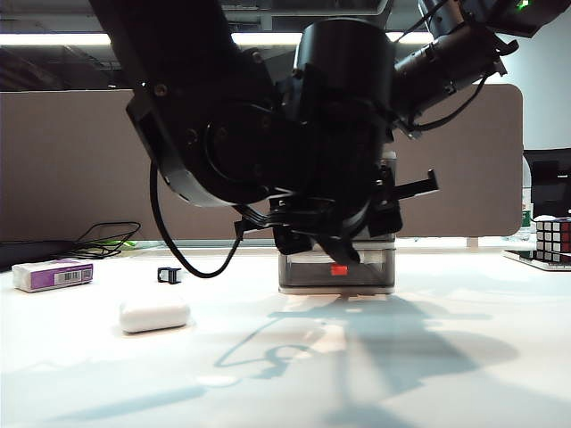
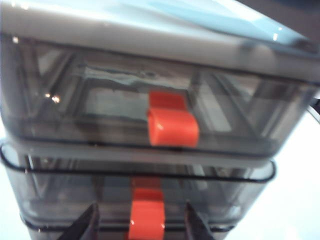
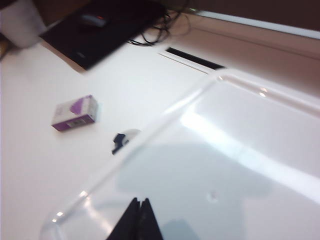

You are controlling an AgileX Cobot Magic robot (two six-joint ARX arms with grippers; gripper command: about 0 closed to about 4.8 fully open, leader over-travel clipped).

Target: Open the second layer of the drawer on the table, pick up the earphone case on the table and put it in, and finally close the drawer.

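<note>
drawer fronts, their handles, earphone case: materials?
Drawer fronts: smoky translucent plastic, glossy; inner ribs show through. Handles: opaque red-orange plastic, probably moulded, rounded edges. Earphone case: smooth white, likely hard plastic, soft sheen. Left gripper open around the lower handle; right gripper shut above the cabinet top.

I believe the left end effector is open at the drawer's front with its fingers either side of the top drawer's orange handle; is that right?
Not quite. In the left wrist view the left end effector is open, but its fingers flank the handle of the second layer of the drawer, below the top drawer. The rest stands.
</note>
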